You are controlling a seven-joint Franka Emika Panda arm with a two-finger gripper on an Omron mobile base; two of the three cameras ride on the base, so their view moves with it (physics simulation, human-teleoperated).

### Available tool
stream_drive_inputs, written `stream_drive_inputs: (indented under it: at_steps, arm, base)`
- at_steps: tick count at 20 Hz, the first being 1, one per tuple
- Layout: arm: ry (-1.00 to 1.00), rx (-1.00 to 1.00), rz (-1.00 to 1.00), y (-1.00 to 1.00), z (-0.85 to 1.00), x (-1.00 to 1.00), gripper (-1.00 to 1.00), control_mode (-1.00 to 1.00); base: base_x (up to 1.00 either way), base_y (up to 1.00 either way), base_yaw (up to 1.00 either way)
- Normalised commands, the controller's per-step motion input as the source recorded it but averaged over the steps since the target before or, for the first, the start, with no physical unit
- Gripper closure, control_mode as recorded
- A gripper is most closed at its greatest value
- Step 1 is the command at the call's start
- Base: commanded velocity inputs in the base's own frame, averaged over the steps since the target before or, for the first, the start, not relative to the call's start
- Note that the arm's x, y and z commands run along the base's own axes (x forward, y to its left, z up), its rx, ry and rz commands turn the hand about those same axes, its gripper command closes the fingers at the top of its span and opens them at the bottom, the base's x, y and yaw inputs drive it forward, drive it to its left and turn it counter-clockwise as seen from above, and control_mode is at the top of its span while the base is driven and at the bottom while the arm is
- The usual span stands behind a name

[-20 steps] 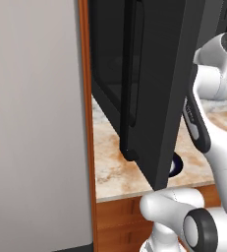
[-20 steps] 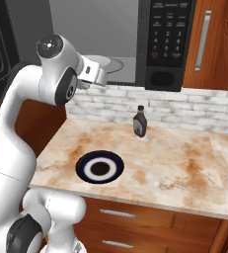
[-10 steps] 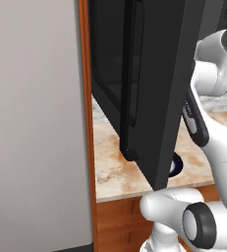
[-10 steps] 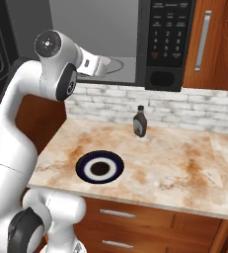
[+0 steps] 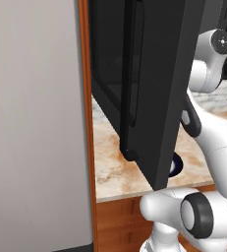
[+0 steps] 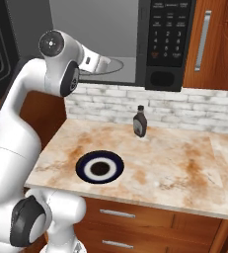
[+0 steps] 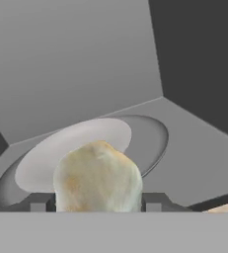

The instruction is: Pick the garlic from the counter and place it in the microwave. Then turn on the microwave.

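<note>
We judge the small whitish-grey garlic bulb with yellowish patches [image 7: 96, 177] to be light and fairly firm under a papery, slightly slick skin, so it wants a modest squeeze across its widest part, not at its pointed tip; too hard a pinch could crack the cloves, too loose and it may roll out. In the hand view that is how it sits now: the bulb lies between our two dark fingers [image 7: 40, 203], which show at either flank, closed in to the width of the bulb and pressing on both sides, with nothing else in their grasp. The gripper [image 7: 96, 206] is thus carrying the garlic, held clear above the pale round plate [image 7: 76, 144] on the grey turntable of the large black microwave [image 6: 171, 44].

From the right base view our white arm reaches up from the base with the hand at the open cavity, well above the beige marble-look surface with rusty-brown veins [image 6: 174, 163]. On that surface rest a dark-blue-rimmed white plate with a dark centre [image 6: 100, 168] and a small dark sauce bottle with a label [image 6: 139, 122], well apart from each other. The left base view shows the microwave's black door [image 5: 149, 88] swung wide open, its vertical handle facing us.
</note>
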Motion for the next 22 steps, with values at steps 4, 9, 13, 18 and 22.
stream_drive_inputs:
  at_steps: [4, 9, 13, 18, 22]
  arm:
    - [0.00, 0.00, 0.00, 0.03, 0.16, 0.32, 1.00, -1.00]
    - [0.01, 0.00, 0.00, 0.03, 0.13, 0.27, 1.00, -1.00]
    - [0.07, 0.00, 0.02, 0.08, 0.00, 0.25, 1.00, -1.00]
    - [0.05, 0.00, 0.07, 0.10, 0.00, 0.25, 1.00, -1.00]
    - [0.00, 0.00, 0.09, 0.08, -0.01, 0.21, 1.00, -1.00]
  base:
    - [0.00, 0.00, 0.00]
    - [0.00, 0.00, 0.00]
    - [0.00, 0.00, 0.00]
    - [0.00, 0.00, 0.00]
    - [0.00, 0.00, 0.00]
